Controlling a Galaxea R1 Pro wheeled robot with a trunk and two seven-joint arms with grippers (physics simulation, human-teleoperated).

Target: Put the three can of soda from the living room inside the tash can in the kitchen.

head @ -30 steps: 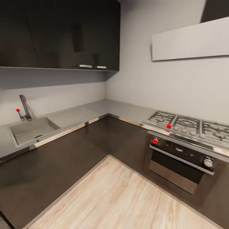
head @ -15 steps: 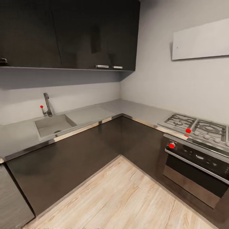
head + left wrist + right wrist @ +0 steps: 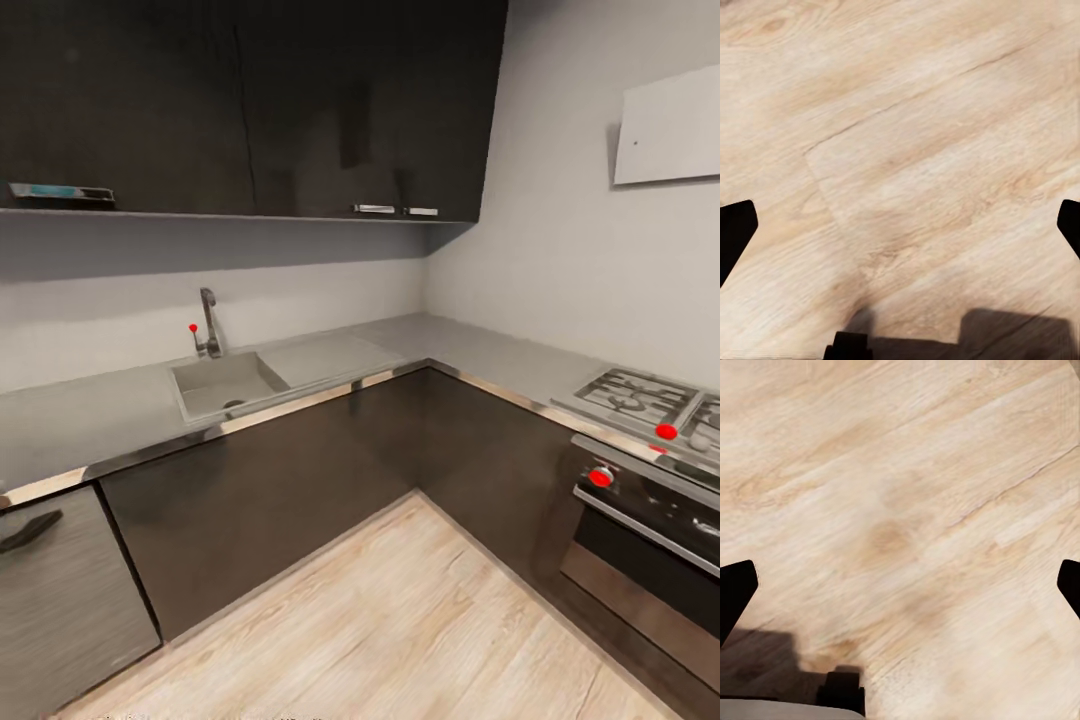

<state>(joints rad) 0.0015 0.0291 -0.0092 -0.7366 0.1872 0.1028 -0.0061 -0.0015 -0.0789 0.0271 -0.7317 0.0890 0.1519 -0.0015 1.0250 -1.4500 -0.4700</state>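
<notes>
Pale wood floor (image 3: pixel 915 150) fills the sight under both my pincers, left (image 3: pixel 900 225) and right (image 3: pixel 900 585), each spread wide and holding nothing. I judge I'm searching: kitchen sink (image 3: pixel 225 385) and stove (image 3: pixel 640 395) ahead, but no cans or bin visible, perhaps off-frame. Next, turn onward.

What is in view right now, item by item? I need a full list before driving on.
Dark glossy upper cabinets: one run, black-brown, on the wall above the sink.
Grey countertop: one, L-shaped, running round the corner.
Grey recessed sink: one, set in the countertop.
Metal faucet: one, red-tipped lever, behind the sink.
Dark lower cabinets: one run, under the countertop.
Steel gas stove with oven: one, red knobs, far right.
White slanted hood: one, above the stove.
Light wood plank floor: pale, foreground.
Left tool: black fingertips spread wide, over the floor.
Right tool: likewise.
</notes>
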